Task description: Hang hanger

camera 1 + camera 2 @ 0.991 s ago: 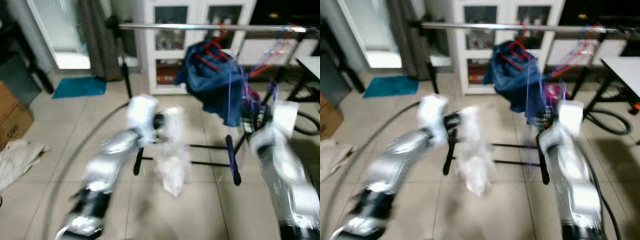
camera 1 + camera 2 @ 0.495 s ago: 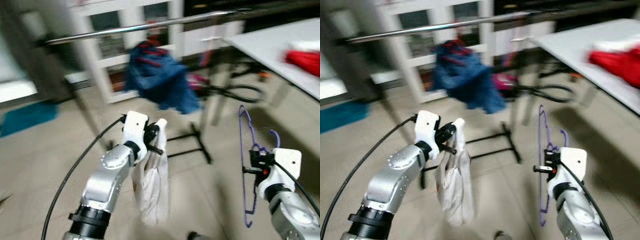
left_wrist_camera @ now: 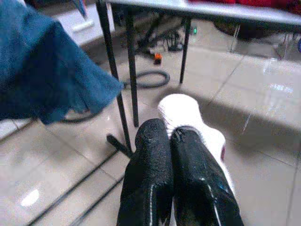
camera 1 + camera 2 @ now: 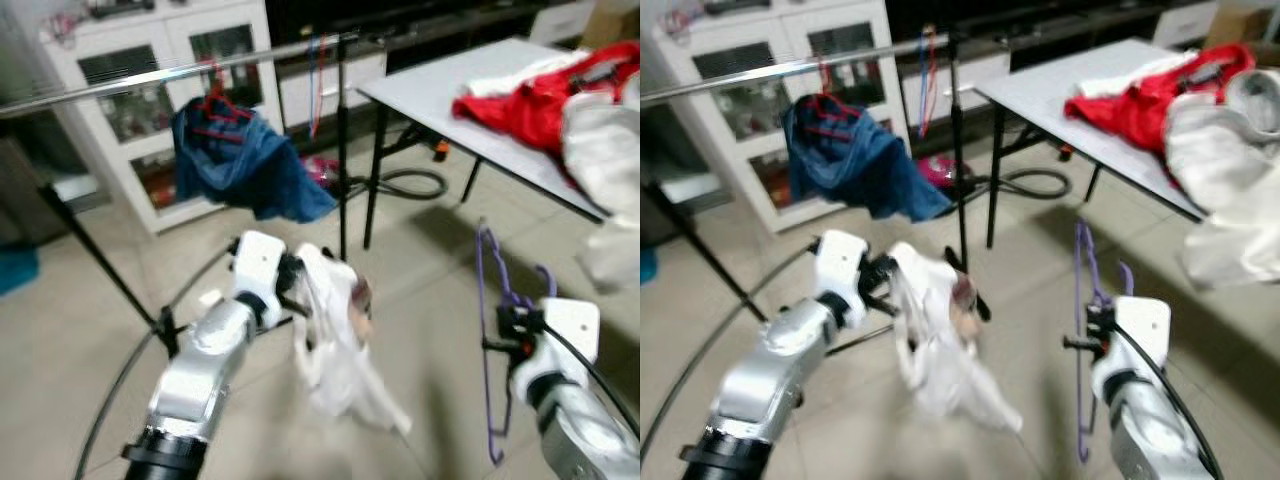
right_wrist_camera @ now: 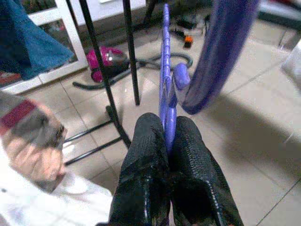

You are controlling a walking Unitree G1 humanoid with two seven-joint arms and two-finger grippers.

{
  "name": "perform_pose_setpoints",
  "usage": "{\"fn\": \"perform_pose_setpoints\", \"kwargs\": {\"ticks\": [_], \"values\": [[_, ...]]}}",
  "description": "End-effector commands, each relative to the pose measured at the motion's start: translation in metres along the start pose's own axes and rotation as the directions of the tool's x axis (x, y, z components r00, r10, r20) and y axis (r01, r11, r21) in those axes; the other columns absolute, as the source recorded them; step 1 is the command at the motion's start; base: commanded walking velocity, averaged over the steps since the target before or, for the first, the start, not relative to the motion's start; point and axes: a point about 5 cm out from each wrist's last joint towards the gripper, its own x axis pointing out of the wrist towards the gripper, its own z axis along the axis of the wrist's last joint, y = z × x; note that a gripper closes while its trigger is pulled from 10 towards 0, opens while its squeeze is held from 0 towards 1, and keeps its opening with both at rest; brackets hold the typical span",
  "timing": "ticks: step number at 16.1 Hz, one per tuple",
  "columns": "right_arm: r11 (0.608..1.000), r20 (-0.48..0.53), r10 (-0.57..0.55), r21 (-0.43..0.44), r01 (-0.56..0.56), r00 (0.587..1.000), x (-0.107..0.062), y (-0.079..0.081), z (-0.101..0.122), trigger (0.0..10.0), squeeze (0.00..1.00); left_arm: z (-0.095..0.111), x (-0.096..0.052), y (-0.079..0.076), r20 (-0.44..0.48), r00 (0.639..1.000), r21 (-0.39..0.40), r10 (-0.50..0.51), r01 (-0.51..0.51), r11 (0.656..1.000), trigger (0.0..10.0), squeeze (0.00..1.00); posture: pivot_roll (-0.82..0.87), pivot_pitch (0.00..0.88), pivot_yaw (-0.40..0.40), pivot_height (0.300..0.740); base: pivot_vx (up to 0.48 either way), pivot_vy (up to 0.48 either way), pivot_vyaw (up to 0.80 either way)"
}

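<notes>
Between the two raised arms we see tiled floor (image 4: 130, 270) and, behind it, a clothes rail (image 4: 150, 78) on black legs. At the right side we find the right gripper (image 5: 165, 141) clamped on a purple hanger (image 4: 492, 300): in the right wrist view both black fingers (image 5: 146, 155) press against the thin purple wire, which rises straight out from between them. In the head views the hanger stands upright, one end topmost, above the gripper, and its lower part hanging below the wrist. We note the hanger is well apart from the rail and touches nothing but the gripper.

At the left side the left gripper (image 3: 170, 141) is closed on a white garment (image 4: 335, 340). The left wrist view shows the two fingers pressed together with white cloth bunched at their tips. The garment trails down and to the right from the gripper, blurred, clear of the floor as far as we can tell.

On the rail we record a blue garment (image 4: 240, 165) on a red hanger (image 4: 215, 100), near the rail's upright post (image 4: 342, 140). A grey table (image 4: 470, 100) to the right carries a red cloth (image 4: 530, 95) and white cloth (image 4: 600, 140). A white glass-door cabinet (image 4: 150, 60) stands behind the rail. A dark hose (image 4: 405, 185) and a pink object (image 5: 110, 63) lie on the floor behind the rail.
</notes>
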Motion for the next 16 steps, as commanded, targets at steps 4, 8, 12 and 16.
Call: {"fn": "perform_pose_setpoints", "kwargs": {"ticks": [4,8,12,16], "values": [[1.0,-0.024,0.022,0.018,-0.021,0.999,-0.001,0.003,-0.002,10.0,0.0,0.01,-0.004,0.002,0.043,0.999,-0.024,0.016,-0.015,1.0,10.0,0.0,0.01,0.024,0.063,0.74,0.0,0.0,-0.77],[1.0,-0.043,-0.012,0.004,0.012,0.999,0.0,0.003,-0.003,10.0,0.0,0.015,-0.002,0.004,0.068,0.997,-0.006,0.041,-0.04,0.999,10.0,0.0,0.0,0.024,0.07,0.74,0.0,0.0,-0.76],[0.999,0.002,-0.027,-0.022,0.027,1.0,0.0,0.002,0.004,10.0,0.0,0.018,0.0,0.004,0.078,0.997,-0.004,0.023,-0.023,1.0,10.0,0.0,-0.01,0.016,0.082,0.74,0.0,0.0,-0.74],[0.994,0.037,0.022,-0.11,-0.018,0.999,0.004,0.004,0.013,10.0,0.0,0.023,0.004,0.003,0.098,0.995,-0.029,0.015,-0.012,1.0,10.0,0.0,-0.02,0.012,0.086,0.74,0.146,0.0,-0.37]]}}
